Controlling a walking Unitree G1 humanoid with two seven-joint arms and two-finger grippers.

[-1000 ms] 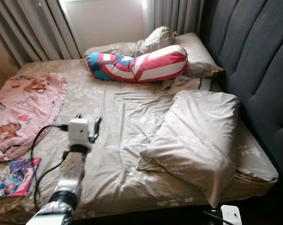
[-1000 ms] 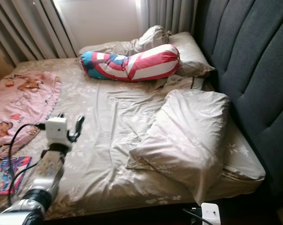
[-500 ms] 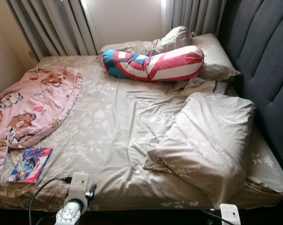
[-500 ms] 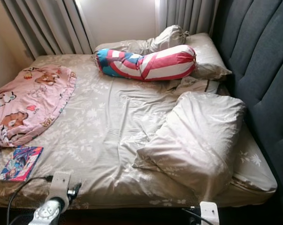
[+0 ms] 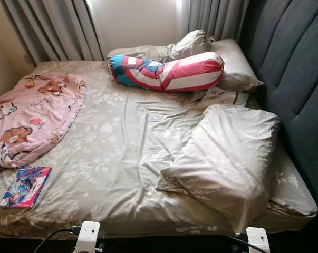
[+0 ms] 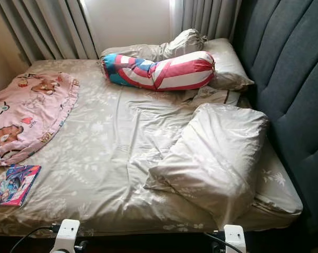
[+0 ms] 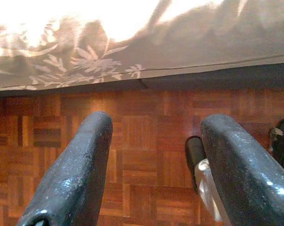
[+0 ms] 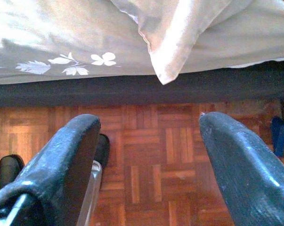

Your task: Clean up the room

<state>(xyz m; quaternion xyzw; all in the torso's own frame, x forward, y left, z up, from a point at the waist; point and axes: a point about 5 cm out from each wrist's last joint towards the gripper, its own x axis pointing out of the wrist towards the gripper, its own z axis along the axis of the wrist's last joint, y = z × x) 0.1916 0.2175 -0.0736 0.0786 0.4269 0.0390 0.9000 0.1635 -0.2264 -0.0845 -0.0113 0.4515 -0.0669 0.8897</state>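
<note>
Head views: bed (image 5: 122,174) is far from tidy. Big loose pillow (image 5: 227,158) lies askew on the right half, one corner hanging over the near side edge. Striped bolster (image 5: 166,72) lies along the far side, resting against two more pillows (image 5: 232,63) and a bunched cloth. Pink blanket (image 5: 29,118) is crumpled on the left side, spilling off the edge. A book (image 5: 24,185) lies on the sheet just below the blanket, near the foot corner. Sheet is wrinkled through the middle. Judging from this, nothing looks put away yet; pillow, blanket and book are all left to do. Both arms are low at the near side of the bed, just their white wrist cameras (image 5: 86,235) peeking in at the bottom edge

Left wrist view: left end effector (image 7: 151,165) points down at parquet floor (image 7: 142,141), fingers spread wide, nothing between them. Bed edge with leaf-print sheet runs across beyond the fingertips

Right wrist view: right end effector (image 8: 151,165) likewise wide apart and empty, aimed at the floor. Hanging pillow corner (image 8: 165,56) drops over the sheet edge beyond the fingers, not touched

Estimate: at or near the start; the pillow corner is the closest thing to the right arm
</note>
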